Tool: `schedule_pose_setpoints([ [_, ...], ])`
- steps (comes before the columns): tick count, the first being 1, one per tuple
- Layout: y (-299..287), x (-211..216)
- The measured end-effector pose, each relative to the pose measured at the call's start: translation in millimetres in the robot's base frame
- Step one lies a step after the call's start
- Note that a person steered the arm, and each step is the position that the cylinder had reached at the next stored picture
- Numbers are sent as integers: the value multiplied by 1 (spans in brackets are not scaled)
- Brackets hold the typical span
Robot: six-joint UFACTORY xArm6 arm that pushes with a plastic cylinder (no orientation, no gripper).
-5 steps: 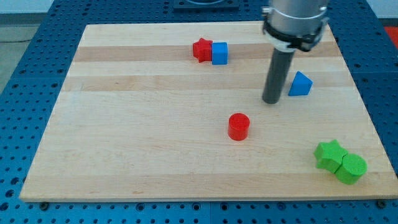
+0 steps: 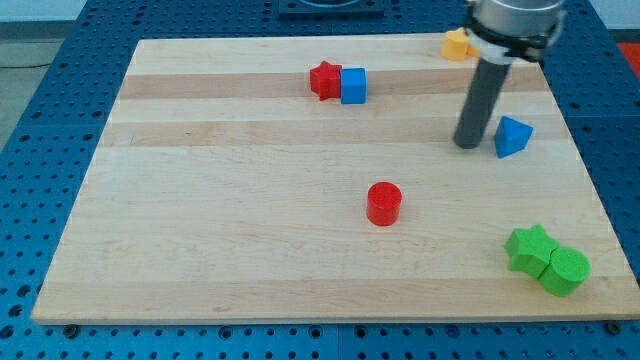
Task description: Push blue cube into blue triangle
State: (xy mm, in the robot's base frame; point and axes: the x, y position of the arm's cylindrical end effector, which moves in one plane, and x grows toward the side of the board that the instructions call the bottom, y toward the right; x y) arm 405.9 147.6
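Camera view: the rod's tip (image 2: 468, 143) stands just left of the blue triangle (image 2: 512, 136) at the counter's (image 2: 230, 230) right side; this arm carries no jaws, only the rod. The blue cube (image 2: 353, 85) sits well apart near the view's top, touching the red star (image 2: 324, 79). Judged from this, the push is not yet begun: the cube, small, square-edged and bright, still needs shoving rightward to the triangle.
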Motion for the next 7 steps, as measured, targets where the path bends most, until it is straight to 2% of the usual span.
schedule_pose_setpoints([
  [1, -5, -47],
  [2, -37, -109],
  [3, -95, -142],
  [4, -146, -144],
  [5, -163, -125],
  [6, -148, -104],
  [7, -133, -112],
])
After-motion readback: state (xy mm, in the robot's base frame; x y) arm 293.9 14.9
